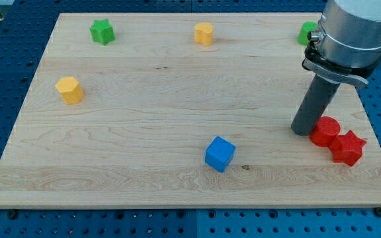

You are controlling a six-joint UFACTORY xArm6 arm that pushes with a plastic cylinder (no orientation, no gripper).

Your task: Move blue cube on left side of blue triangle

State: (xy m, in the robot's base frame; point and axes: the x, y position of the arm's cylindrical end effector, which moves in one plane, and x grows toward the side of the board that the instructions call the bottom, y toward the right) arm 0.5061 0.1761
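Approach step, no contact yet. My tip (302,130) touching or just beside red cylinder (325,131), well right of blue cube (219,153) at bottom centre. No pincer fitted (plain rod). Blue triangle not visible; locate before pushing.

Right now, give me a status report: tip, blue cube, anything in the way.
My tip touching red cylinder block, view's right. Blue cube bottom centre, well left of my tip. Blue triangle not visible. Bare wooden board between.
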